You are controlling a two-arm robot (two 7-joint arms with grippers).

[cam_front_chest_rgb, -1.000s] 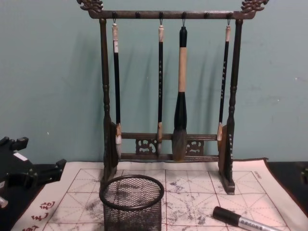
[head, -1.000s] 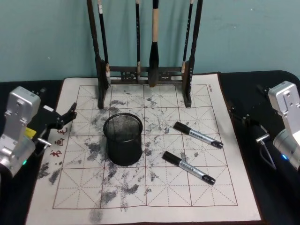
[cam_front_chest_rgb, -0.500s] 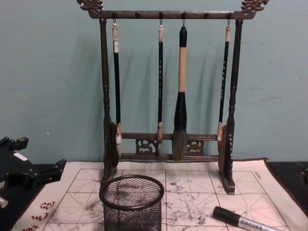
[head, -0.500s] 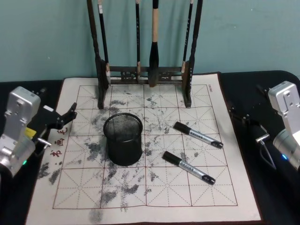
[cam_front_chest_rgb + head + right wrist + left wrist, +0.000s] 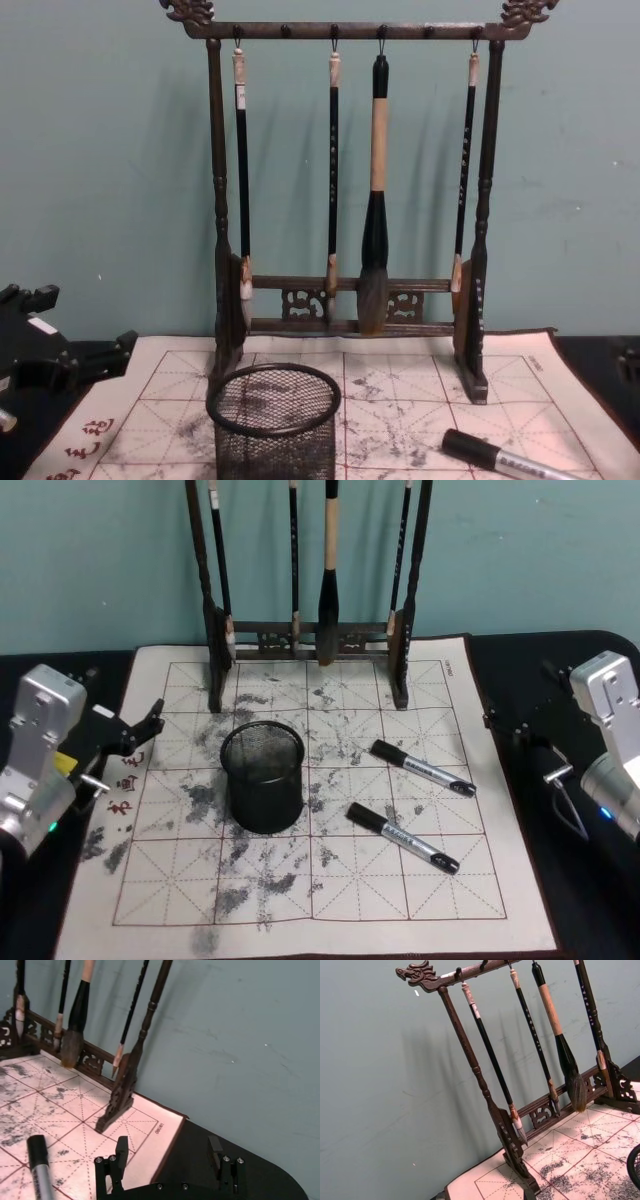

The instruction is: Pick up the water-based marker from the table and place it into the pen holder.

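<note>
Two water-based markers lie on the white mat (image 5: 330, 900), right of centre: one (image 5: 422, 767) farther back, one (image 5: 403, 837) nearer the front. The farther one also shows in the chest view (image 5: 500, 458) and the right wrist view (image 5: 39, 1170). The black mesh pen holder (image 5: 263, 778) stands upright left of them, with its inside dark (image 5: 274, 425). My left gripper (image 5: 148, 730) hovers open at the mat's left edge. Off the mat's right edge, over the dark table, my right gripper (image 5: 167, 1152) is open and holds nothing (image 5: 518, 702).
A tall dark wooden brush rack (image 5: 310, 640) with several hanging brushes stands along the back of the mat, in front of a teal wall. Red characters (image 5: 125, 785) mark the mat's left border.
My right arm has shifted slightly inward toward the mat. The markers, the pen holder and the left arm have not moved.
</note>
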